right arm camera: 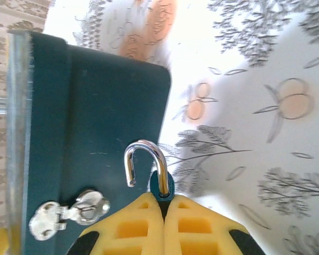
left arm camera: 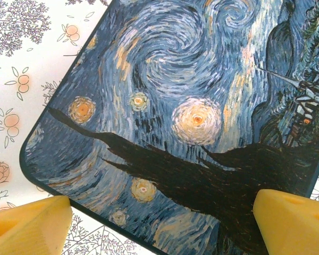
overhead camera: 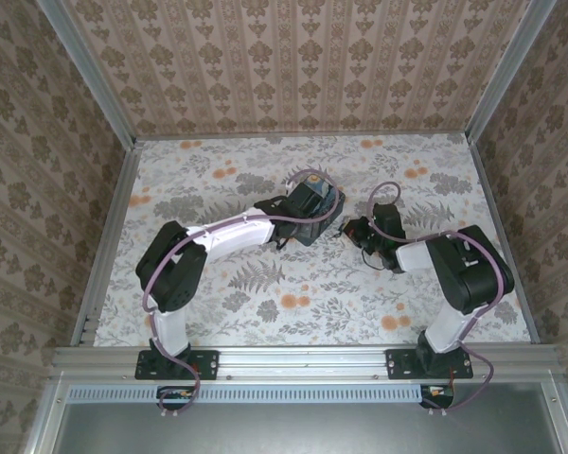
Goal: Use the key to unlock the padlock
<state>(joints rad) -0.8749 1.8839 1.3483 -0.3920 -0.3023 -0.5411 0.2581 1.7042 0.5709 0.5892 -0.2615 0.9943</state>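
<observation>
Low in the right-wrist view, my right gripper (right arm camera: 164,201) pinches the padlock (right arm camera: 159,183) steady, while my left gripper (left arm camera: 159,234), spread wide and empty, seemingly braces the box (left arm camera: 191,79).

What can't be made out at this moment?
- Right wrist view: padlock body mostly buried between the right claw's fingers; any key in it is hidden.
- Top view: padlock too small, under that claw.
- Left wrist view: left claw's fingers cut by the bottom edge; contact with the box unclear.
</observation>
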